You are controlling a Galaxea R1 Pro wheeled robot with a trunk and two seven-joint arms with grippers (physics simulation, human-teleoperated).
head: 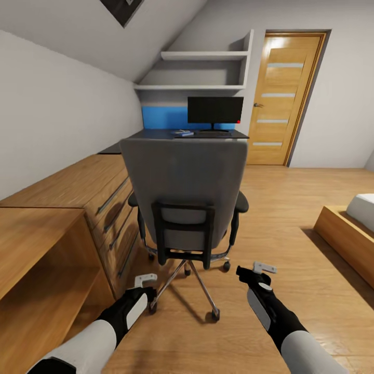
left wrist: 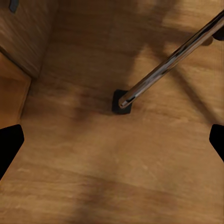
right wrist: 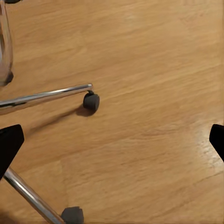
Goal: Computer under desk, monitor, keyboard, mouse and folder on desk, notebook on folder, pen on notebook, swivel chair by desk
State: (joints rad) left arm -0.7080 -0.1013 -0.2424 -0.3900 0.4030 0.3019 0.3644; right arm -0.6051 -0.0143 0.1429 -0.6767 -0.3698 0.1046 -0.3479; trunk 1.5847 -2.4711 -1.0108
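Straight ahead of us in the head view, the swivel chair (head: 184, 192) stands with its grey back toward us, between our arms and the table (head: 156, 134) at the far wall. On that black top we see the monitor (head: 215, 110) upright, the keyboard (head: 212, 134) in front of its stand, and something blue and flat just beside it, probably the folder (head: 183, 133); we cannot tell what lies on it. Our left end effector (head: 146, 281) and right end effector (head: 264, 268) hang low on either side of the chrome base, apart from it. A light-wood cabinet (head: 57, 208) runs along our left; its drawers are closed and its near open bay shows nothing inside.

Looking along the left wrist, we see dark fingertips (left wrist: 9, 147) spread wide at both edges over bare floor (left wrist: 116, 177), one chair leg ending in a caster (left wrist: 121, 101) ahead. The jaws grip nothing.

Along the right wrist, the fingertips (right wrist: 9, 144) likewise stand wide apart, with a caster (right wrist: 91, 101) and another leg near them.

We judge the chair must be pushed toward the table. Pushing off-centre could spin it on its casters, or send it into the cabinet; a low arm could snag a chrome leg.
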